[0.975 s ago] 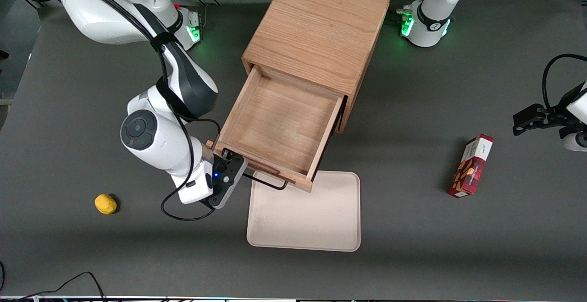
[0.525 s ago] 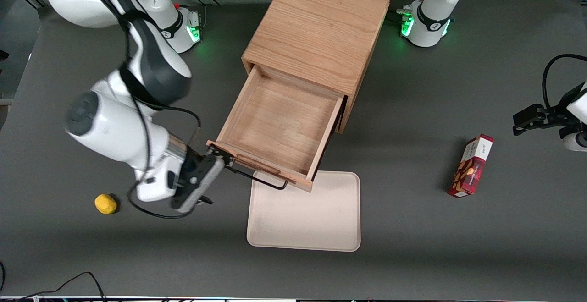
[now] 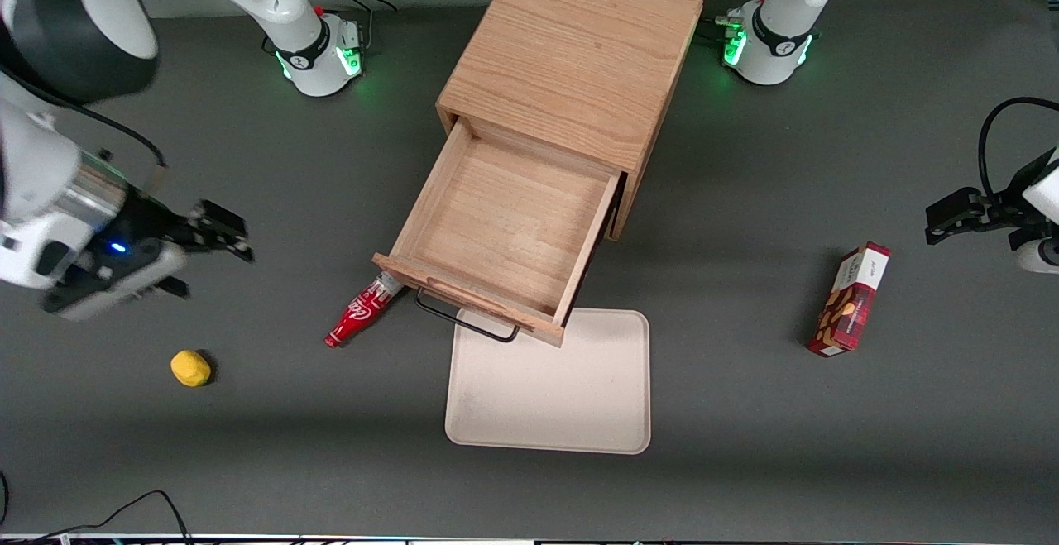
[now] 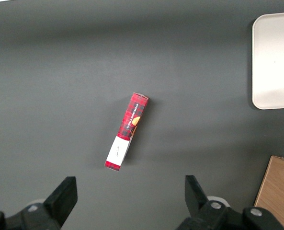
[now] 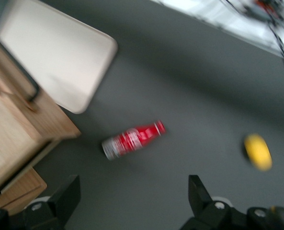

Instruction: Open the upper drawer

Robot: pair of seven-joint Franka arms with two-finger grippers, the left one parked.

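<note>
Even overhead light gives soft shadows under the drawer (image 3: 505, 235); the right wrist view is motion-blurred, the gripper (image 3: 222, 231) slightly smeared.

Upper drawer (image 3: 506, 235): light oak with visible grain, matt finish, set in a cabinet (image 3: 571, 57) of the same wood; its handle (image 3: 463, 322) is thin black wire. Bench (image 3: 745, 446): dark grey, matt, smooth covering. Tray (image 3: 550, 392): pale cream, smooth, plastic-looking, low sheen. Bottle (image 3: 361, 317): glossy red label, silvery base. Box (image 3: 850, 299): printed red card, slightly glossy. Yellow object (image 3: 190, 368): matt, material cannot be told. Gripper (image 3: 217, 231), held above the bench toward the working arm's end: black matt fingers (image 5: 199, 191) on a glossy white plastic arm shell
</note>
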